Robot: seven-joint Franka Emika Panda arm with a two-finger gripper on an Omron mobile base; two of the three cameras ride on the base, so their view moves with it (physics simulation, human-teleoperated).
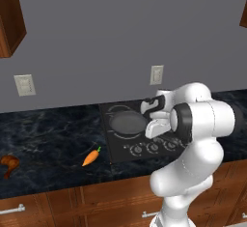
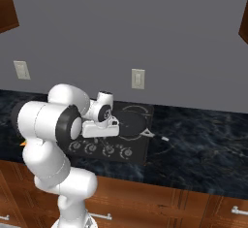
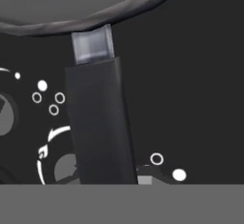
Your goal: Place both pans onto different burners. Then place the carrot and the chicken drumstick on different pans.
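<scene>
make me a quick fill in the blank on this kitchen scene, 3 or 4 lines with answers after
1. The pan sits on the black ____.
2. The carrot lies on the counter to the ____ of the cooktop in the left base view.
3. The hand view looks along the pan's long dark ____.
4. The chicken drumstick lies further from the pan than the ____ does.

Answers: cooktop; left; handle; carrot

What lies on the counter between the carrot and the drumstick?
Nothing: in the left base view, bare dark counter separates the carrot from the drumstick at the left edge.
</scene>
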